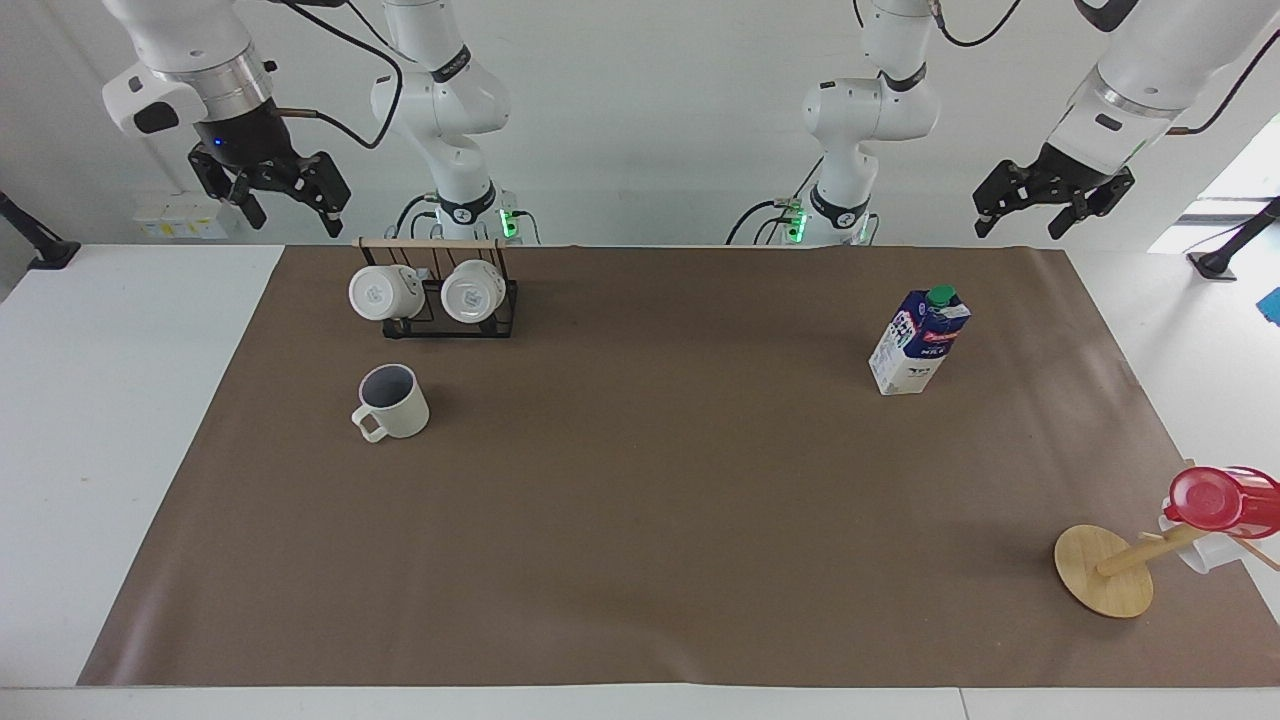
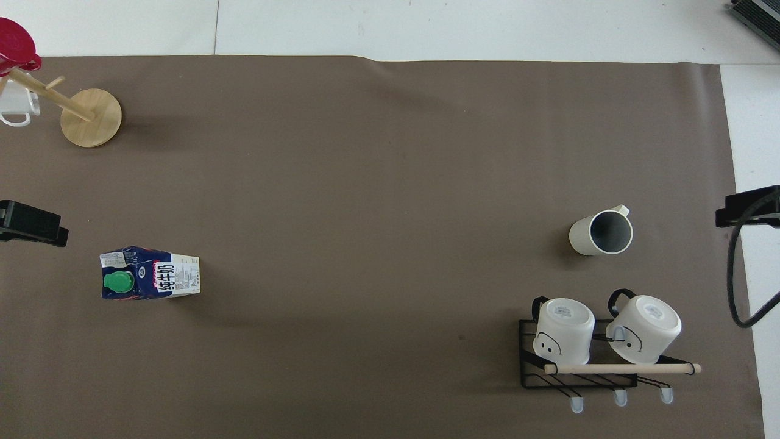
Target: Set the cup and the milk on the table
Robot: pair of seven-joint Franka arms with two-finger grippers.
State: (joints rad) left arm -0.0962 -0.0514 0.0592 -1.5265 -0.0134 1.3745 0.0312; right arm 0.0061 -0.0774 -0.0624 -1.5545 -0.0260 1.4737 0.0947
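The cup [image 1: 392, 402], cream-white with a dark inside, stands upright on the brown sheet [image 1: 650, 500] of the table [image 1: 120, 400], toward the right arm's end; it also shows in the overhead view [image 2: 600, 231]. The milk [image 1: 918, 342], a blue and white carton with a green cap, stands upright on the sheet toward the left arm's end [image 2: 149, 272]. My right gripper [image 1: 292, 213] hangs open and empty, raised over the sheet's edge at its own end [image 2: 746, 210]. My left gripper [image 1: 1022, 225] hangs open and empty, raised at its own end [image 2: 36, 225]. Neither touches anything.
A black wire rack [image 1: 500, 318] with two white mugs stands nearer to the robots than the cup [image 2: 530, 366]. A wooden mug tree [image 1: 1105, 570] holding a red cup [image 1: 1220, 500] stands at the left arm's end, farther from the robots than the milk.
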